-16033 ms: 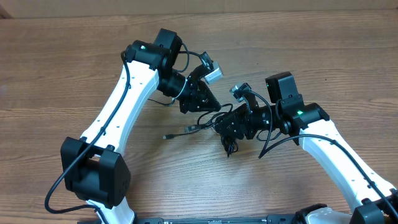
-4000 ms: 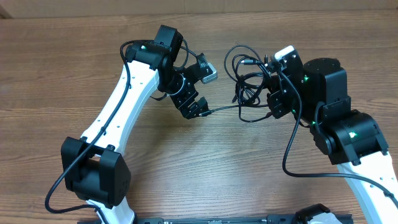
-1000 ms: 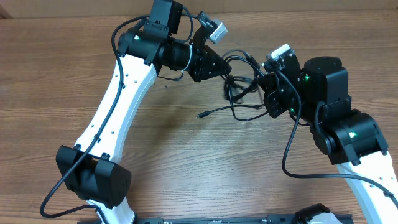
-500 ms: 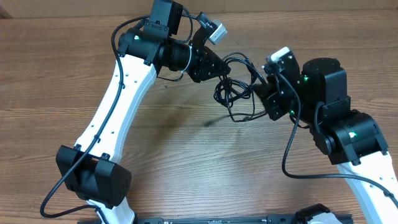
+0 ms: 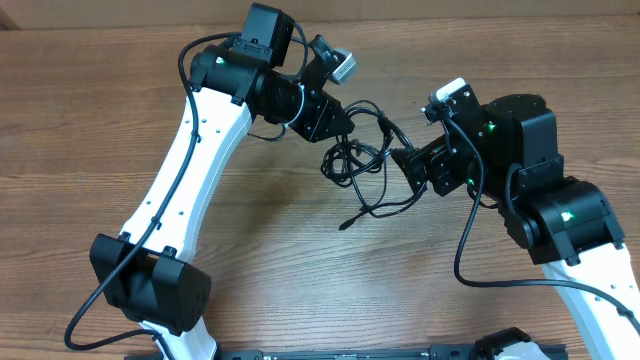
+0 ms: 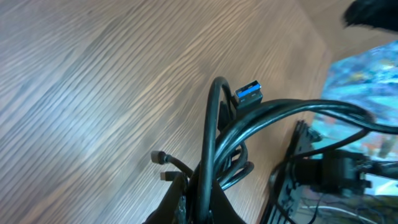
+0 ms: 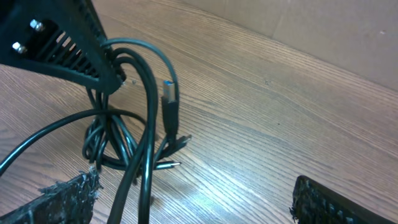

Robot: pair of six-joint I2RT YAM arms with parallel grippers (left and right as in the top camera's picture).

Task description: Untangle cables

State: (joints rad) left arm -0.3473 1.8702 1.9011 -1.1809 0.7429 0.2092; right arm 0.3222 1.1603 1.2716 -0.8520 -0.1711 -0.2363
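Observation:
The cables (image 5: 352, 165) are thin black cords in a tangled bunch that hangs from my left gripper (image 5: 336, 122) over the wooden table. One small plug end (image 5: 345, 223) trails lowest. In the left wrist view, my left gripper (image 6: 200, 198) is shut on several strands, and a blue-tongued USB plug (image 6: 249, 93) sticks up from the cables (image 6: 217, 143). My right gripper (image 5: 406, 168) stands open just right of the bunch. In the right wrist view, its fingers (image 7: 62, 199) are spread wide. Two strands of the cables (image 7: 140, 137) pass close to the left finger, unpinched.
The wooden table (image 5: 250, 250) spreads under both arms. In the right wrist view, the left gripper's black body (image 7: 62, 43) fills the top left corner, above the cords. The thicker black wires along the white arms (image 5: 465, 240) are fixed to the robot.
My right gripper has opened and let go of the cables. The bunch has swung left and down and now hangs from the left gripper alone, which has moved slightly.

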